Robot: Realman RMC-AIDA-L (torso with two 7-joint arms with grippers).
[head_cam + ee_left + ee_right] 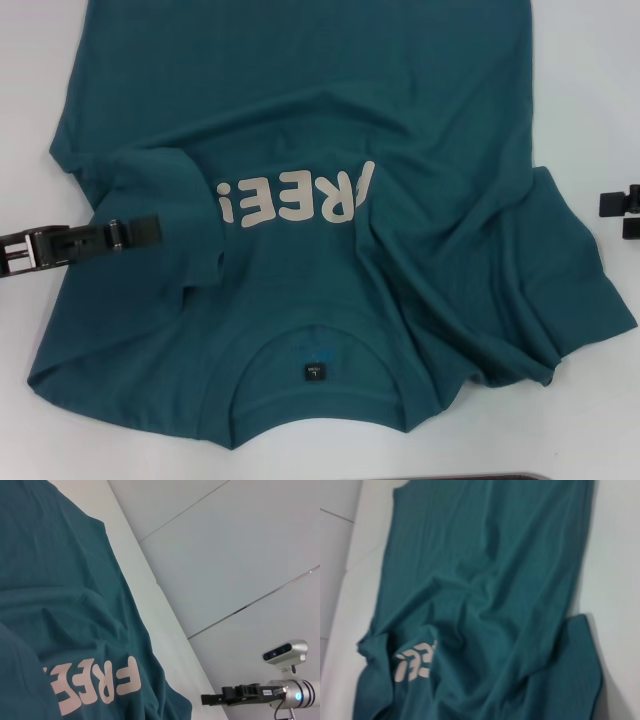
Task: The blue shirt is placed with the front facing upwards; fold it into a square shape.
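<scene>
1. Shirt (pixel 330 130): a dark teal T-shirt lies front up on the white desk (pixel 30 60), collar (pixel 318 385) toward the robot and hem running out of the far edge of the head view.
2. Lettering (pixel 297 197): off-white "FREE!" across the chest, upside down in the head view; the cloth around it is creased.
3. Left sleeve (pixel 160 215): folded inward over the body, its edge touching the "!".
4. Right sleeve (pixel 570 290): spread out on the desk, rumpled in folds near the shoulder.
5. Neck label (pixel 314 373): small and dark, inside the collar.
6. Left end effector (pixel 135 232): over the folded left sleeve, pointing inward; whether it is clenched or released cannot be told.
7. Right end effector (pixel 622 212): at the right edge of the head view, over bare desk, apart from the shirt; its 2 fingers stand apart, released, grasping nothing.
</scene>
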